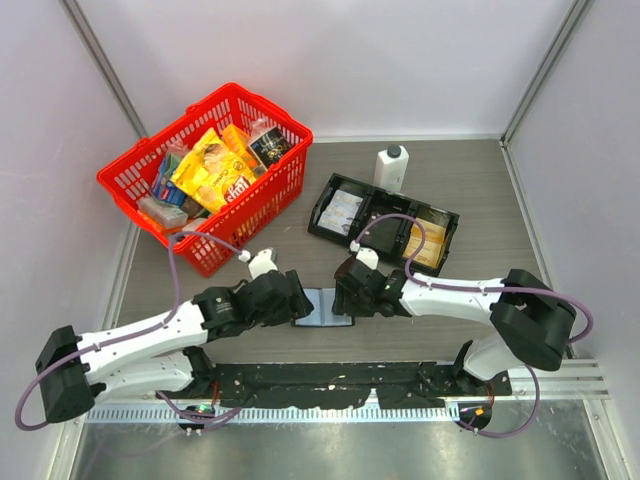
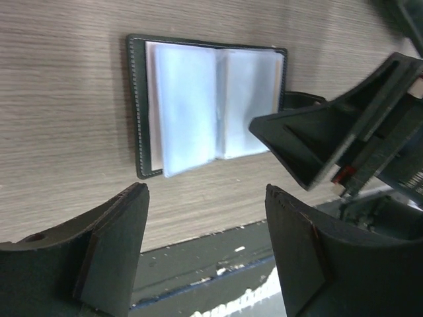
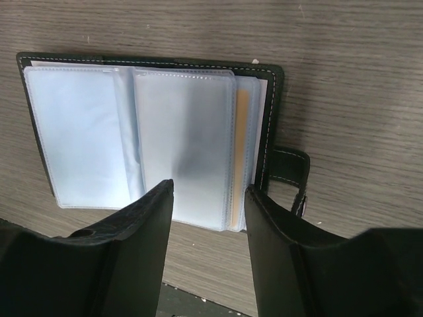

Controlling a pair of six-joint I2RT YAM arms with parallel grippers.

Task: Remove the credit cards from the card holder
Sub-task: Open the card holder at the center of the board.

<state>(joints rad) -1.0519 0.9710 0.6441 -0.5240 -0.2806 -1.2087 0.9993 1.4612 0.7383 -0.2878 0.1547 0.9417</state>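
The card holder [image 1: 325, 307] lies open and flat on the table between my two grippers, black outside with light blue clear sleeves inside [image 2: 198, 105] [image 3: 152, 132]. A golden-yellow credit card [image 3: 242, 152] shows edge-on in the right-hand sleeves. The snap tab [image 3: 291, 173] sticks out to the right. My left gripper [image 1: 297, 304] [image 2: 206, 191] is open, a little short of the holder's near edge, nothing between its fingers. My right gripper [image 1: 346, 298] [image 3: 210, 187] is open, its fingertips just over the near edge of the right page, and it also appears in the left wrist view [image 2: 330, 139].
A red basket [image 1: 215, 175] full of packets stands at the back left. A long black tray [image 1: 385, 220] with paper items and a white bottle [image 1: 391, 167] are behind the holder. A dark rail [image 1: 340, 385] runs along the table's near edge.
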